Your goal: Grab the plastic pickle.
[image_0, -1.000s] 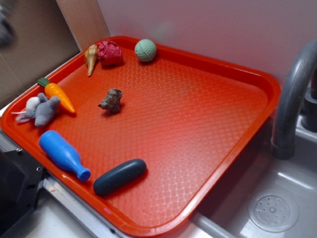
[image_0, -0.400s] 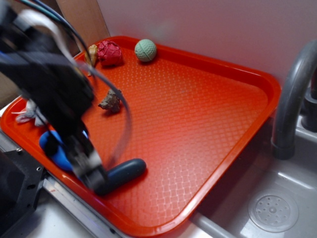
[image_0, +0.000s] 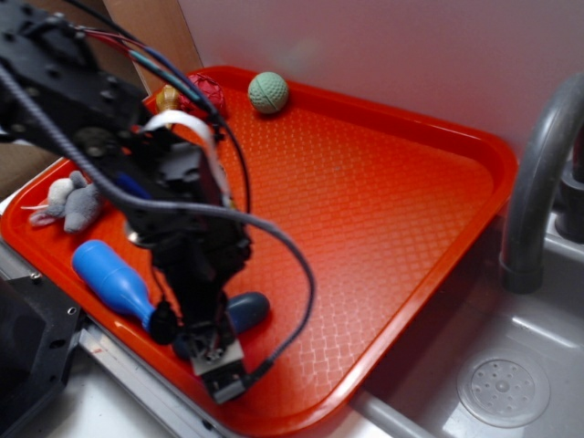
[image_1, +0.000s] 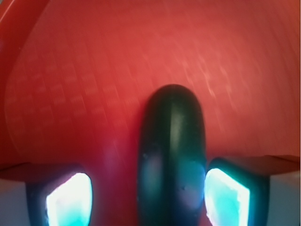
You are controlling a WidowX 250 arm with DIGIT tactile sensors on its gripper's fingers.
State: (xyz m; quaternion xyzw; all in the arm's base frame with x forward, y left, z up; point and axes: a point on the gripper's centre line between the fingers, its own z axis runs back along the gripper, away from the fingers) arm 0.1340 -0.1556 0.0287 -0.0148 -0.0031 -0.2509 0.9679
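- Over at the left of the exterior view, a small grey-and-white plush toy (image_0: 68,203) lies near the left rim of the red tray (image_0: 401,219), at about nine o'clock on it.
- Below that, a blue bottle (image_0: 111,279) lies on its side near the front-left rim, its narrow neck pointing toward five o'clock and ending right by the arm.
- Next comes the black arm itself, cables looped around it, leaning over the front-left part of the tray and hiding much of what sits under it.
- Its gripper (image_0: 212,339) is down low at about seven o'clock on the tray, straddling the plastic pickle (image_0: 245,311), of which only the rounded right end pokes out at the arm's right side.
- From the wrist view, the plastic pickle (image_1: 171,155) runs straight up between the two fingers (image_1: 228,195), its rounded tip pointing to twelve o'clock.
- Jaws stand wide apart, one on each side of the pickle; the right one sits just beside it, the left one with a strip of tray showing between, and neither is clamping it.
- Behind the arm, a red crumpled ball (image_0: 208,89) peeks out near the back rim.
- Right of it, a pale green ball (image_0: 268,92) rests at about twelve o'clock.
- Far right, off the tray, a grey faucet (image_0: 538,182) curves over a sink (image_0: 506,388).
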